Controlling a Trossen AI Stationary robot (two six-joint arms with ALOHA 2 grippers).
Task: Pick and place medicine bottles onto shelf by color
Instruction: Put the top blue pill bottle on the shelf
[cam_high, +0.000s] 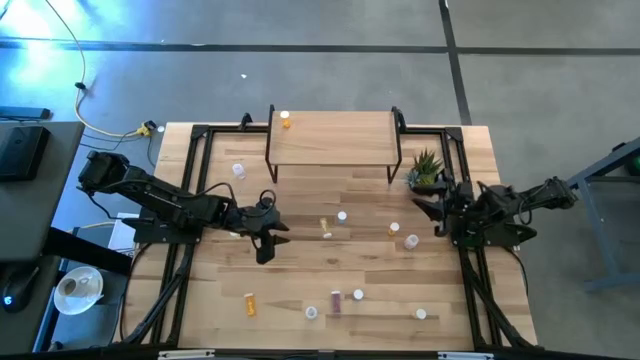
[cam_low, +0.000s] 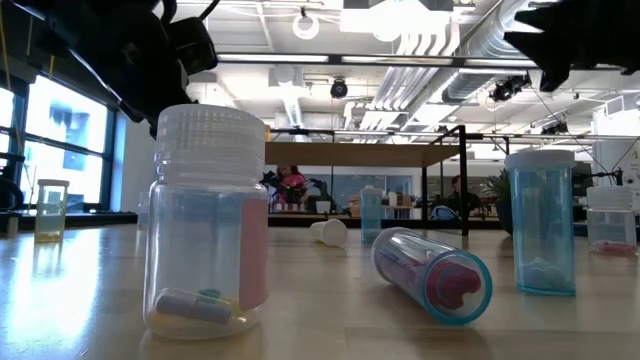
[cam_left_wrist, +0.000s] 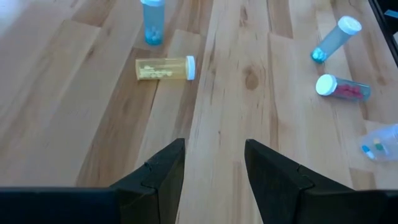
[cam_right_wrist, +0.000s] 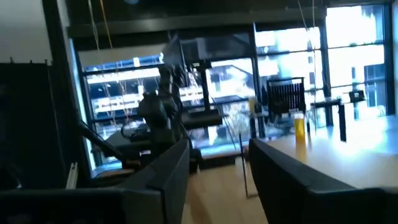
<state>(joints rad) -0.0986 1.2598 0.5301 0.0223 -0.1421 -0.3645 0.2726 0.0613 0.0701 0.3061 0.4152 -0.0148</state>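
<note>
Left gripper (cam_left_wrist: 214, 171) hung half open and empty, above the wooden table (cam_left_wrist: 249, 74). Ahead of it lay a small yellow white-capped bottle (cam_left_wrist: 165, 68). Right gripper (cam_right_wrist: 217, 171) also parted, empty, facing the little wooden shelf (cam_right_wrist: 348, 146).

Shelf (cam_high: 330, 138) at table's far edge, bottles mostly scattered on the planks.

Shelf was a light wood top on thin black legs, with one orange bottle (cam_high: 286, 120) upright at its far left corner. Other white-capped bottles lay spread across the table: one pale (cam_high: 238, 170) near the shelf's left legs, a yellow one (cam_high: 326, 228) on its side mid-table beside an upright pale one (cam_high: 342, 216), an orange (cam_high: 394, 230) and a pale one (cam_high: 411, 241) toward the right. Along the near edge sat an orange one (cam_high: 249, 303), a purple one (cam_high: 336, 300), and pale ones (cam_high: 358, 295) (cam_high: 312, 312) (cam_high: 421, 314).
</note>
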